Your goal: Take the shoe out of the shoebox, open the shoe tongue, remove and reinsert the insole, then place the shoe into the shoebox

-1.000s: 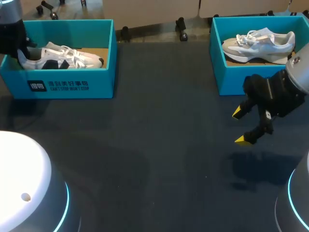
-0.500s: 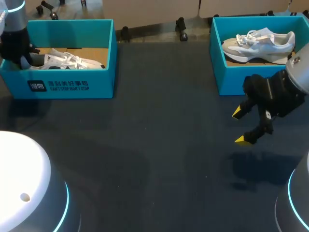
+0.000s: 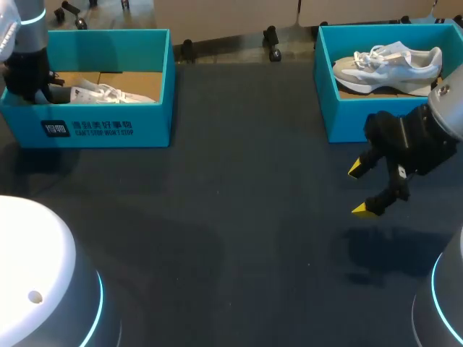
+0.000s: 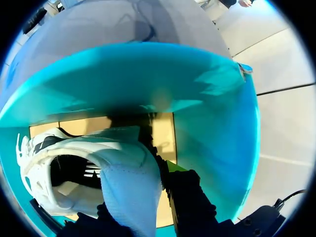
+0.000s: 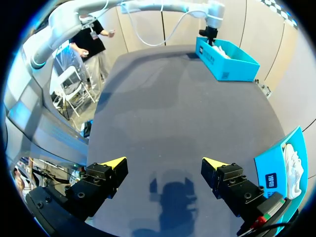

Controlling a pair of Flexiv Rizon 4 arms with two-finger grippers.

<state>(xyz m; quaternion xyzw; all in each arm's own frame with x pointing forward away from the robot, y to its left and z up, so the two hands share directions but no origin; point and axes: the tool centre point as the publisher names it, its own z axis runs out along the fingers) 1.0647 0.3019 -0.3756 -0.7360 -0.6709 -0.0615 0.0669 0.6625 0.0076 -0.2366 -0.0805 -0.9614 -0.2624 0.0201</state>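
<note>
A white shoe with black patches (image 3: 108,92) lies low inside the teal shoebox (image 3: 108,126) at the far left, mostly hidden behind its front wall. My left gripper (image 3: 32,87) is inside the box's left end, shut on the shoe's heel. In the left wrist view the shoe (image 4: 74,163) has its heel collar pinched in my left gripper (image 4: 143,192). One yellow fingertip (image 4: 170,168) shows beside the heel. The box's teal wall (image 4: 148,84) curves ahead of the gripper. My right gripper (image 3: 359,189) hangs open and empty above the table at the right, also seen as my right gripper (image 5: 164,164).
A second teal box (image 3: 362,119) at the far right holds a grey-white shoe (image 3: 391,61); its corner (image 5: 276,173) lies beside my right gripper. Dark tabletop (image 3: 231,217) stretches between the two boxes.
My left gripper has lowered the shoe into the left box; the shoe has sunk behind the front wall. The right arm has not moved.
</note>
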